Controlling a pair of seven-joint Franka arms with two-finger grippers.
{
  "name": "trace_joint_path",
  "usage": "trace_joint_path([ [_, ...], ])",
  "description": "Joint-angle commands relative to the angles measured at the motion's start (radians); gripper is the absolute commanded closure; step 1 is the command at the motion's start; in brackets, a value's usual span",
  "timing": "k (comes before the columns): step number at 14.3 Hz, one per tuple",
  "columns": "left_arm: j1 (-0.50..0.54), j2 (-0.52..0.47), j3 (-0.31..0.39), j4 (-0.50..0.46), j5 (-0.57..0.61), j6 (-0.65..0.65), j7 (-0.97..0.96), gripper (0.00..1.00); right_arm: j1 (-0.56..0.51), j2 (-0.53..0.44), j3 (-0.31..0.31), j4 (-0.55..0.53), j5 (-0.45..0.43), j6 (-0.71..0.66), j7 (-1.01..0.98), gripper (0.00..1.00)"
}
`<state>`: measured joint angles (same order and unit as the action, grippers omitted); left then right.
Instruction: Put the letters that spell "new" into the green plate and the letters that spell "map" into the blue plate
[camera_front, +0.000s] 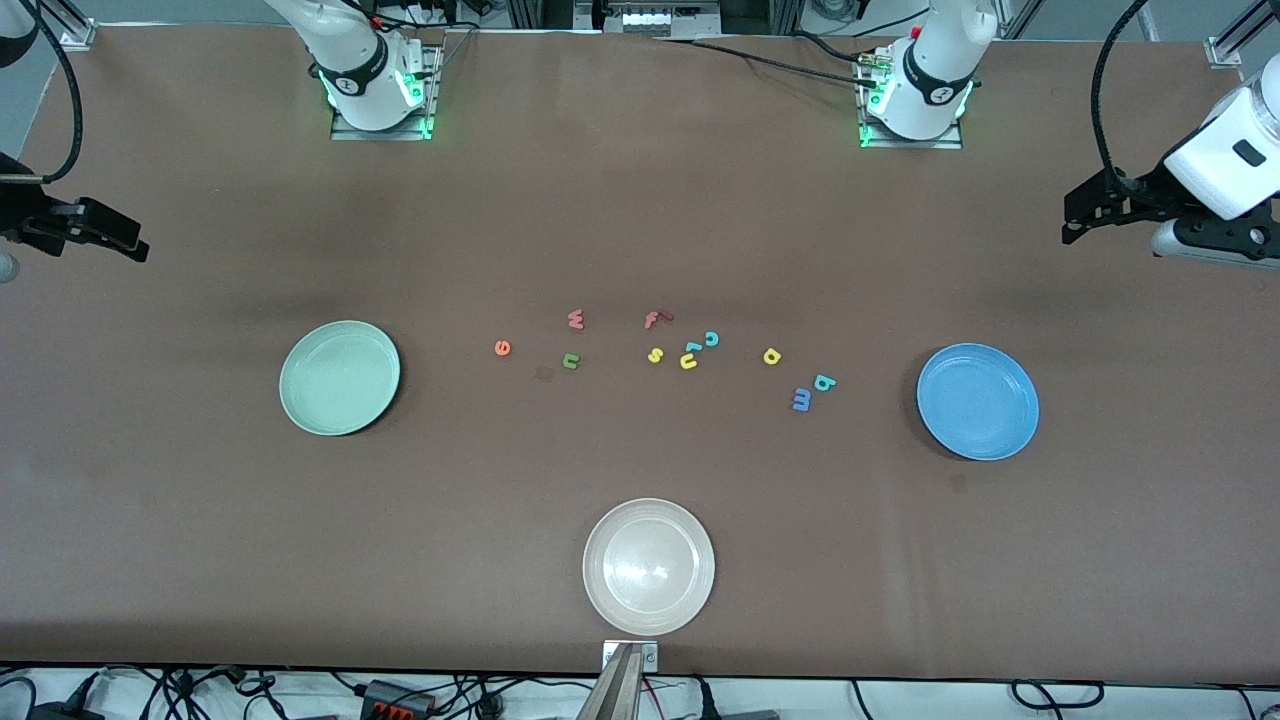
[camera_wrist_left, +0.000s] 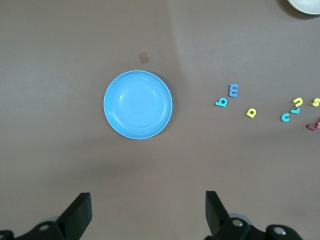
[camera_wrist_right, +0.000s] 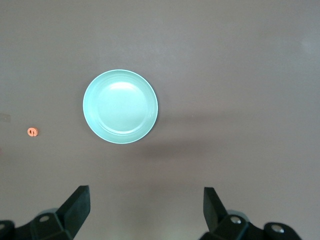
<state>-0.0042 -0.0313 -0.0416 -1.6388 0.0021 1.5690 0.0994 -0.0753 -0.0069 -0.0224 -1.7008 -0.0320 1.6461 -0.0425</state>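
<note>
Currently both end effectors stand wide and empty: the left end effector (camera_wrist_left: 145, 215) is over bare bench near the blue plate (camera_front: 978, 401), the right end effector (camera_wrist_right: 145, 215) near the green plate (camera_front: 340, 377). Between the plates lie the orange e (camera_front: 503, 348), green n (camera_front: 571, 361), red-pink w (camera_front: 576, 319), blue m (camera_front: 801, 400), teal b (camera_front: 824, 382) and yellow p (camera_front: 771, 356). Risk: the crowded decoys, the yellow u (camera_front: 689, 360) and teal c (camera_front: 711, 339), invite a wrong pick.

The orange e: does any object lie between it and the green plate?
No. Only bare table shows between the orange e and the green plate. The other letters all lie toward the left arm's end. The plate is empty.
</note>
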Motion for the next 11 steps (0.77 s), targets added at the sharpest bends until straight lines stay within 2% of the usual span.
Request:
trace_joint_path([
  [1,0.003,-0.002,-0.003,0.019,-0.007,-0.02,0.006,0.0,-0.008,-0.01,0.002,-0.01,0.004,-0.012,-0.013,0.0],
  [6,0.003,-0.002,-0.003,0.019,-0.008,-0.018,0.005,0.0,0.009,0.024,0.012,-0.01,0.004,-0.014,-0.011,0.0],
  [9,0.003,-0.002,-0.001,0.019,-0.008,-0.018,0.006,0.0,0.07,0.083,0.012,-0.013,0.006,-0.017,-0.01,0.0],
  [11,0.003,-0.001,-0.001,0.019,-0.007,-0.018,0.006,0.0,0.167,0.145,0.012,-0.014,0.009,-0.014,0.003,0.0],
])
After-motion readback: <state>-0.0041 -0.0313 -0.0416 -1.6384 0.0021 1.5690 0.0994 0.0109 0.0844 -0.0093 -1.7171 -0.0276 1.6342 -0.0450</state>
